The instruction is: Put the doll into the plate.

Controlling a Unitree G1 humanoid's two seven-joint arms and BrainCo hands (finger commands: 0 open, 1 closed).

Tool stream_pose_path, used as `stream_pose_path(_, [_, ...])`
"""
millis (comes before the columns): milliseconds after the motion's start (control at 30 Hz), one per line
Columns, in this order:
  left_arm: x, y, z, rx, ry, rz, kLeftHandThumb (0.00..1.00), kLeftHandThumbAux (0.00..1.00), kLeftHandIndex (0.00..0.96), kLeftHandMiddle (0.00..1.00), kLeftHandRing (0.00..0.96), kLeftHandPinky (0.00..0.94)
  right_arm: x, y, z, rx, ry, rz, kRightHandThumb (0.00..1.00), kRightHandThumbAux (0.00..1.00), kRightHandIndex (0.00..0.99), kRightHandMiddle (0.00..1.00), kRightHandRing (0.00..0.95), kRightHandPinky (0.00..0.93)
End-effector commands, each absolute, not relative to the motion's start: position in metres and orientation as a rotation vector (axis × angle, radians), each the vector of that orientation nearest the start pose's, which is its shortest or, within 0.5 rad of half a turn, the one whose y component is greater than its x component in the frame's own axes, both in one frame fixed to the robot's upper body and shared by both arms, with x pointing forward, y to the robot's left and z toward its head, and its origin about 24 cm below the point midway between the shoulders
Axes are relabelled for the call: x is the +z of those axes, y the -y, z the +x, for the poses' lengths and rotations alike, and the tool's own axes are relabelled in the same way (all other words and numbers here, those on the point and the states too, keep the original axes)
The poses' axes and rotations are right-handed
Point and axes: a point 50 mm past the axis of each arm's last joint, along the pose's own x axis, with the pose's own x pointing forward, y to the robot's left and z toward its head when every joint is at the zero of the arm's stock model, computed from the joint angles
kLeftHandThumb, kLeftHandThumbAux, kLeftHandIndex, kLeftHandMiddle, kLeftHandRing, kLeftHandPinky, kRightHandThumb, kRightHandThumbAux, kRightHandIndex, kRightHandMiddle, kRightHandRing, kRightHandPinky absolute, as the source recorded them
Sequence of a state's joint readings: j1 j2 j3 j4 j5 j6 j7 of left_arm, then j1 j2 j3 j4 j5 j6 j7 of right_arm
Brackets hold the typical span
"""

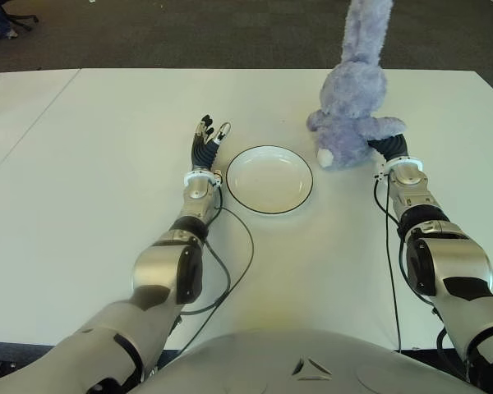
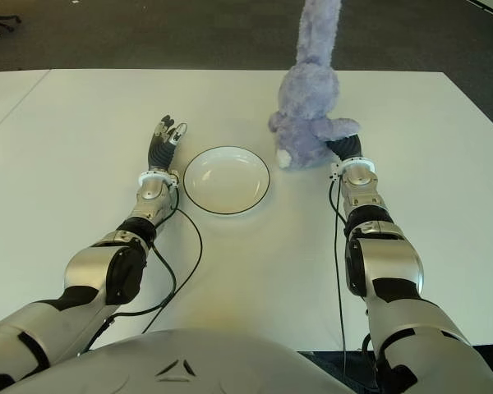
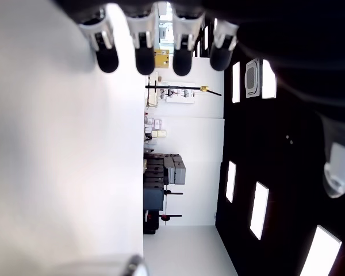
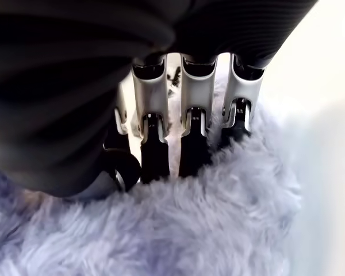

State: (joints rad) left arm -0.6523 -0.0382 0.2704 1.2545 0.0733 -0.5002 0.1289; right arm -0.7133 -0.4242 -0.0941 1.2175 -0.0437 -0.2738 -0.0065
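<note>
Hand on my right [image 1: 388, 148] has its fingers [image 4: 191, 150] dug into the purple doll [image 1: 351, 115], sitting just right of the plate [image 1: 269, 178], while my left hand [image 1: 207, 141] hovers, fingers extended, at the plate's left.

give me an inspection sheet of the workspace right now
surface: white table, bare apart from the job's things
doll: purple plush rabbit, upright on the table to the right of the plate, not in it
plate: white, dark-rimmed plate, empty, centre of the table
clutter: nothing seen
left robot hand: left of the plate, fingers extended, holding nothing
right robot hand: at the doll's near right side, fingers pressed into the fur
cables: black cable loops along the left forearm; another runs along the right forearm
surroundings: dark carpet beyond the table; a second white table at far left
</note>
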Motion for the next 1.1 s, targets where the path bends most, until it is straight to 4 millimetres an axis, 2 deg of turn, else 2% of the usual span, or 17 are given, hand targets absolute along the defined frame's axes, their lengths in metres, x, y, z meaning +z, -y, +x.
stream_pose_path(33, [-0.085, -0.121, 0.266, 0.127, -0.550, -0.099, 0.000, 0.462, 0.000, 0.083, 0.077, 0.017, 0.016, 0.292, 0.327, -0.288, -0.389, -0.316, 0.716, 0.709, 0.438, 0.770, 0.794, 0.814])
stream_pose_path(167, [-0.085, -0.121, 0.266, 0.122, -0.549, -0.099, 0.000, 0.465, 0.000, 0.084, 0.075, 0.011, 0.021, 0.305, 0.325, -0.338, -0.387, -0.306, 0.716, 0.709, 0.438, 0.766, 0.791, 0.810])
stream_pose_path(733, [-0.085, -0.122, 0.266, 0.122, -0.553, -0.107, 0.000, 0.486, 0.000, 0.089, 0.076, 0.020, 0.028, 0.321, 0.321, -0.479, -0.381, -0.227, 0.713, 0.711, 0.436, 0.750, 0.789, 0.825])
stream_pose_path(867, [-0.085, -0.123, 0.266, 0.119, -0.554, -0.100, 0.000, 0.468, 0.000, 0.079, 0.071, 0.010, 0.043, 0.324, 0.329, -0.517, -0.314, -0.184, 0.713, 0.710, 0.436, 0.754, 0.796, 0.830])
stream_pose_path(1000, [-0.086, -0.124, 0.265, 0.119, -0.557, -0.092, 0.000, 0.486, 0.000, 0.085, 0.072, 0.017, 0.066, 0.318, 0.339, -0.521, -0.157, -0.126, 0.713, 0.710, 0.436, 0.766, 0.805, 0.836])
stream_pose_path(1100, [-0.086, -0.124, 0.265, 0.120, -0.557, -0.093, 0.000, 0.499, 0.000, 0.089, 0.076, 0.025, 0.071, 0.315, 0.337, -0.498, -0.073, -0.070, 0.712, 0.708, 0.437, 0.782, 0.818, 0.843])
